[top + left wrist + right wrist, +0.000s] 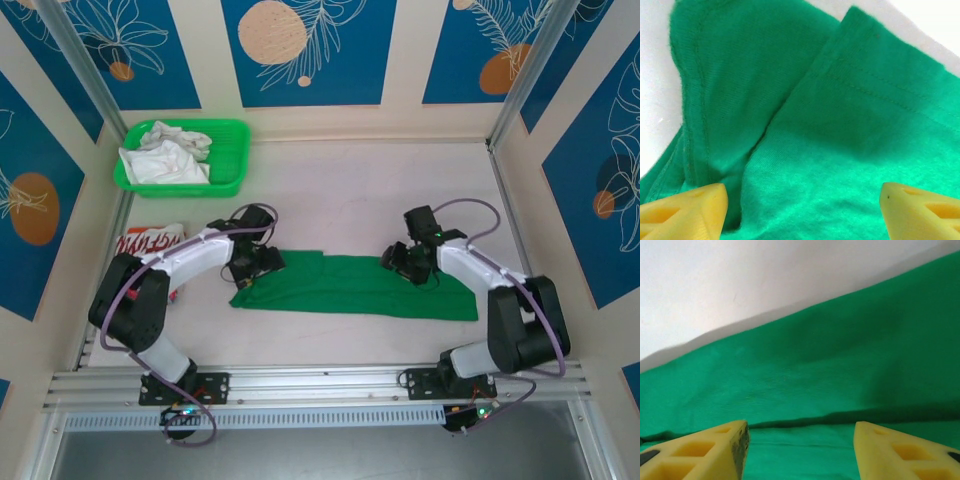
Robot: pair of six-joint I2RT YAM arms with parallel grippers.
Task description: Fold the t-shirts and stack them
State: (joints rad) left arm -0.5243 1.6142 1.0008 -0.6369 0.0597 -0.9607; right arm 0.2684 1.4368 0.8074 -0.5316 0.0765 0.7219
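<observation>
The green t-shirt lies folded into a long flat strip across the middle of the table. My left gripper hovers over its left end. In the left wrist view that gripper is open, its yellow fingertips spread wide over the green t-shirt with nothing pinched. My right gripper is over the strip's right part. In the right wrist view that gripper is also open, just above a fold edge of the green t-shirt. The red t-shirt with white lettering lies at the left, partly behind the left arm.
A green plastic basket holding white cloth stands at the back left. Bare table stretches behind the green strip. Patterned walls close in the sides and back, and a metal rail runs along the near edge.
</observation>
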